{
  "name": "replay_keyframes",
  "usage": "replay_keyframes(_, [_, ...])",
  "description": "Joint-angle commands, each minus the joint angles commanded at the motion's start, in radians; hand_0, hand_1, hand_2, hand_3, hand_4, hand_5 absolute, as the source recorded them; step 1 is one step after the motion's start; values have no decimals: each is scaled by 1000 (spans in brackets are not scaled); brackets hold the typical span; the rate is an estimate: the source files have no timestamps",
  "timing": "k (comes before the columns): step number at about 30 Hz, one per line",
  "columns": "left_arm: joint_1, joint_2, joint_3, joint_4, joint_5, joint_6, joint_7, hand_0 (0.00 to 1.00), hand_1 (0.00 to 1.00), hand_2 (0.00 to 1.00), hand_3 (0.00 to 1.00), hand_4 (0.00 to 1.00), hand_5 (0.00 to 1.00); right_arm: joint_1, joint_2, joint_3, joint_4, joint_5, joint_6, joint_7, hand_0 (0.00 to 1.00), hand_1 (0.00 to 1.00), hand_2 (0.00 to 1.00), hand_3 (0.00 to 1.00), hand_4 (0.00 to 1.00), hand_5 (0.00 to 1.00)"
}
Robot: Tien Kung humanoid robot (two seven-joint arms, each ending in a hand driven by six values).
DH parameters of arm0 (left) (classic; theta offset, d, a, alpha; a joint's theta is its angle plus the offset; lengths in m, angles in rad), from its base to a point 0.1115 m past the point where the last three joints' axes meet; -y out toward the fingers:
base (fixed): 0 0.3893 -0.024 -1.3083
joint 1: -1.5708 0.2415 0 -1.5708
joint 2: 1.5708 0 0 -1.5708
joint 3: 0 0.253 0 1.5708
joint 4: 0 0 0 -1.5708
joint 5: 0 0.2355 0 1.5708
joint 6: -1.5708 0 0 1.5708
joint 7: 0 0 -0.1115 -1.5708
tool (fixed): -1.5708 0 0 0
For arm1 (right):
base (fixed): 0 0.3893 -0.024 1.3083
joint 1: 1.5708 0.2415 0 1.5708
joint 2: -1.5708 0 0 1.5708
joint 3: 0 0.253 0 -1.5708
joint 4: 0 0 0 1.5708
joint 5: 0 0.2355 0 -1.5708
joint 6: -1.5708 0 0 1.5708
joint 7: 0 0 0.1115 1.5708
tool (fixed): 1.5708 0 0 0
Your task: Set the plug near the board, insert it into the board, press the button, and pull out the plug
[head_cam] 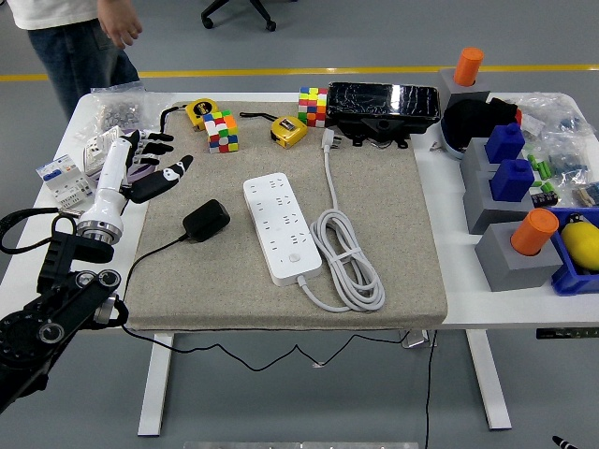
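A black plug (206, 221) lies on the grey mat (402, 234), a short way left of the white power strip (281, 227); its thin black cord runs off the mat's front left edge. The strip lies lengthwise at the mat's middle, its round button (294, 258) near the front end. My left hand (150, 166) hovers up and to the left of the plug, above the mat's left edge, fingers spread, holding nothing. The right arm does not show.
The strip's white cable (348, 262) is coiled to its right. Colour cubes (223, 131) (313, 106), yellow tape measures (288, 130) and a black box (382, 103) line the mat's back. Socket parts (65, 178) lie left, blue and grey blocks (510, 178) right. A person (75, 37) stands at the far left.
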Motion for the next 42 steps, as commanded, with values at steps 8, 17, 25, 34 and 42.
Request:
replay_keyframes(8, [11,15,-27,-11,10,-36,37,510,596,539,568,777,270,3,1,0,-6,-1,3,-2,541,644,662,562,905,425])
replay_keyframes(17, [27,24,-35,-23,19,-47,47,516,587,548,574,774,273,13,-3,-3,2,-3,1,0,542,643,662,562,905,424])
replay_keyframes(25, [25,30,-48,-27,28,-54,56,517,582,549,575,772,276,18,-5,-6,1,-1,1,0,542,645,662,562,905,424])
replay_keyframes(34, [29,32,-65,-35,40,-64,65,517,581,549,575,771,278,20,-3,-12,-2,0,2,-1,542,645,662,562,905,424])
replay_keyframes(42, [34,32,-71,-42,47,-77,70,516,580,550,576,770,280,24,-7,-17,-2,-1,1,-1,542,645,663,562,905,423])
